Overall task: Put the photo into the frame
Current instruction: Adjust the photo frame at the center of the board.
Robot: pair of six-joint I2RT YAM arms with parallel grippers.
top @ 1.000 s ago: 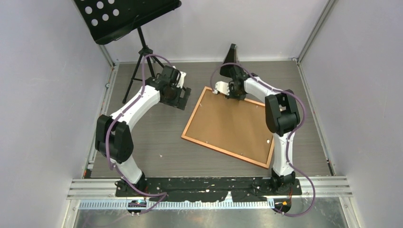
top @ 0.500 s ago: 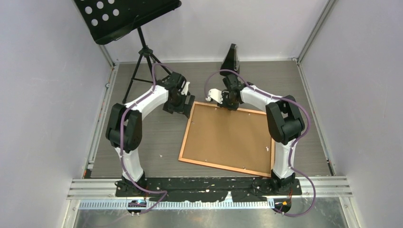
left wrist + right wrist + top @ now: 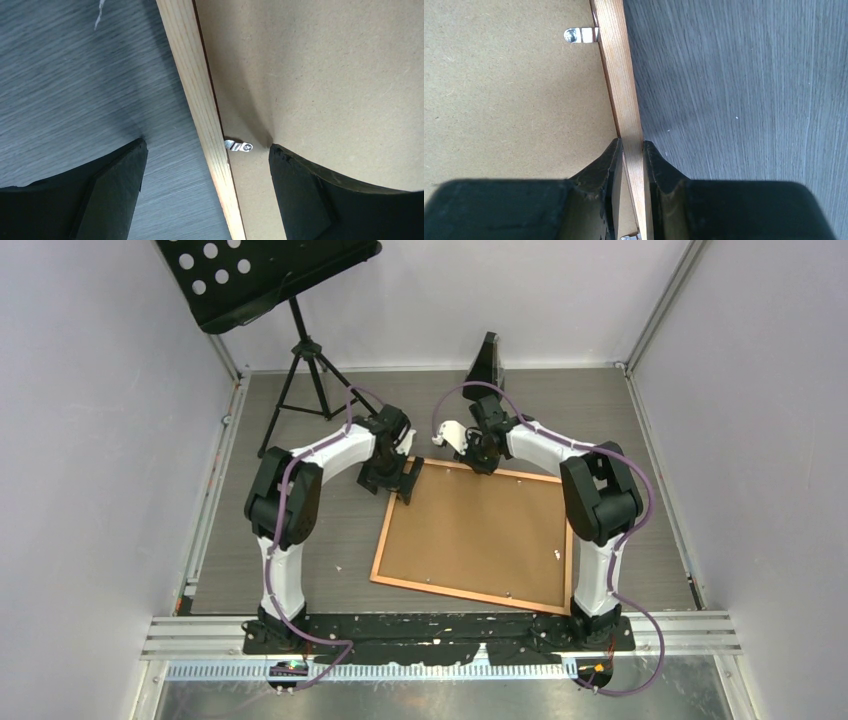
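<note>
The frame [image 3: 386, 540] lies face down on the grey table, its copper-orange rim around a brown backing board [image 3: 480, 535]. The photo is hidden. My right gripper [image 3: 478, 462] is at the far edge, shut on the wooden rail [image 3: 619, 70], one finger on the board side and one on the table side [image 3: 632, 142]. My left gripper [image 3: 400, 483] stands open astride the left rail [image 3: 197, 85] near the far left corner [image 3: 207, 145]. One of its fingers is over the table, the other over the board. A small metal tab [image 3: 239, 146] shows between them.
A black music stand [image 3: 270, 270] on a tripod [image 3: 300, 370] stands at the back left. A dark upright object [image 3: 487, 360] is at the back centre. Grey walls close in both sides. Another metal tab [image 3: 580, 35] sits on the board.
The left arm has swung right and down onto the frame's left rail. The frame has turned, its near left corner sliding left, with the right gripper still holding the far rail.
</note>
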